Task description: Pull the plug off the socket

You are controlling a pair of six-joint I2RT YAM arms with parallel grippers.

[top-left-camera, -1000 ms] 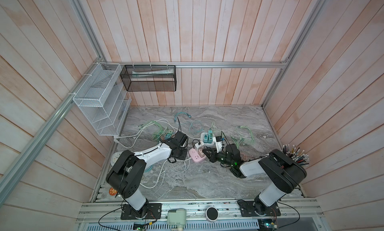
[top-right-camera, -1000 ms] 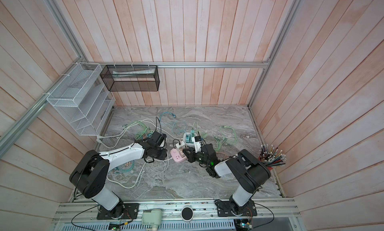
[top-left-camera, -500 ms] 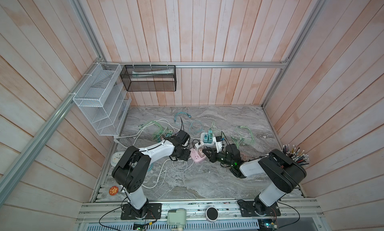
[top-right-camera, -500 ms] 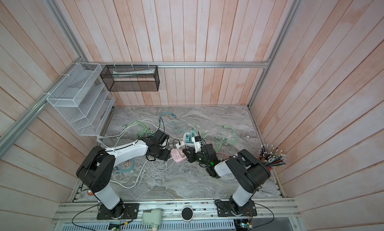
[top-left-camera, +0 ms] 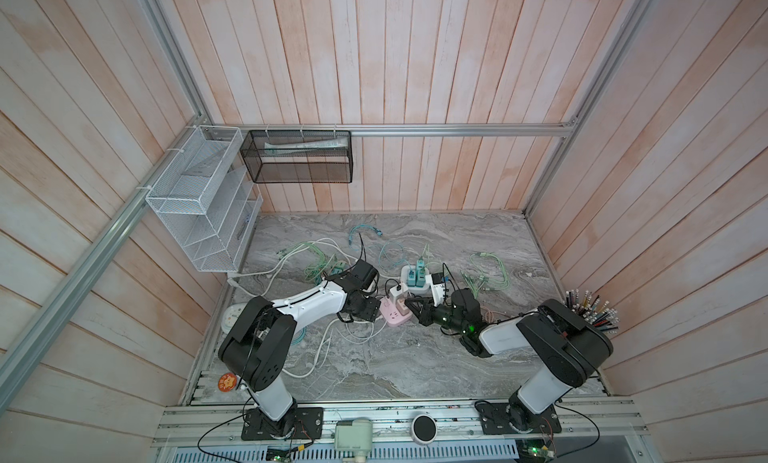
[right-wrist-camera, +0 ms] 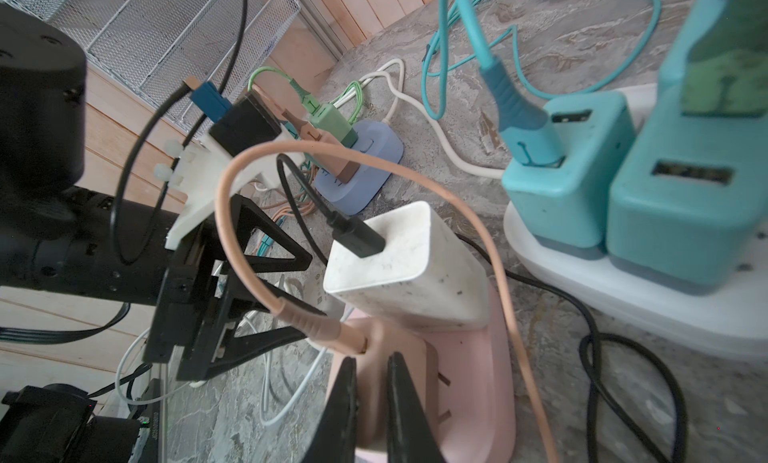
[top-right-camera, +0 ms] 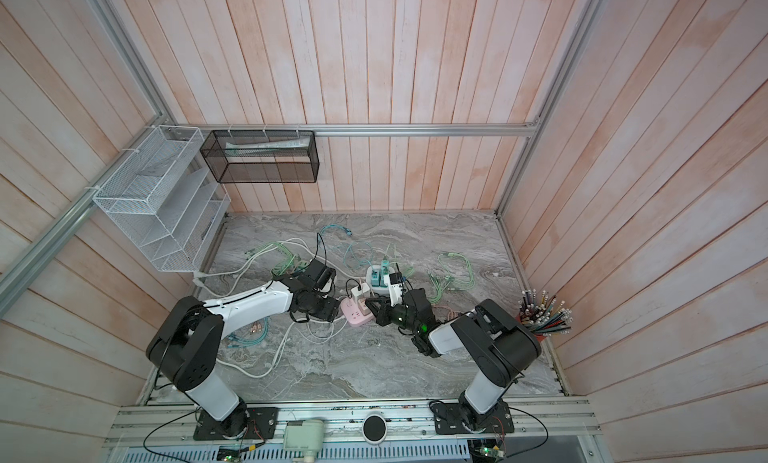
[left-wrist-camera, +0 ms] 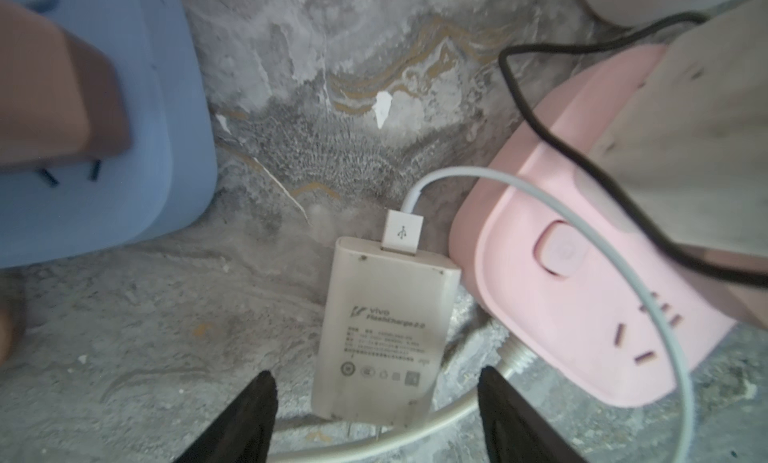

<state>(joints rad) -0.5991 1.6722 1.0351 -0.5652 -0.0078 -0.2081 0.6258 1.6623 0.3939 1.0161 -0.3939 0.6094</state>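
The pink socket [top-left-camera: 395, 315] [top-right-camera: 355, 315] [left-wrist-camera: 582, 298] [right-wrist-camera: 478, 377] lies mid-table between both arms. A white plug [right-wrist-camera: 407, 265] with a black cable stands in it. Beside that sits a beige plug [right-wrist-camera: 411, 348], and my right gripper [right-wrist-camera: 372, 359] [top-left-camera: 409, 305] is shut just to the right of it. In the left wrist view a flat white charger plug [left-wrist-camera: 386, 332] with a white USB lead lies loose on the marble beside the socket. My left gripper [left-wrist-camera: 376, 373] [top-left-camera: 370, 311] stands open around its near end without touching it.
A blue power strip [left-wrist-camera: 124, 149] [right-wrist-camera: 365, 161] carries brown and green plugs. A white strip [right-wrist-camera: 623, 298] holds two teal chargers [right-wrist-camera: 573, 182]. Green, teal and white cables [top-left-camera: 316, 257] sprawl behind. A pen cup [top-left-camera: 590, 311] stands at the right wall, with wire racks [top-left-camera: 199, 215] on the left wall.
My left gripper's jaws have opened. The right gripper has stayed shut in place.
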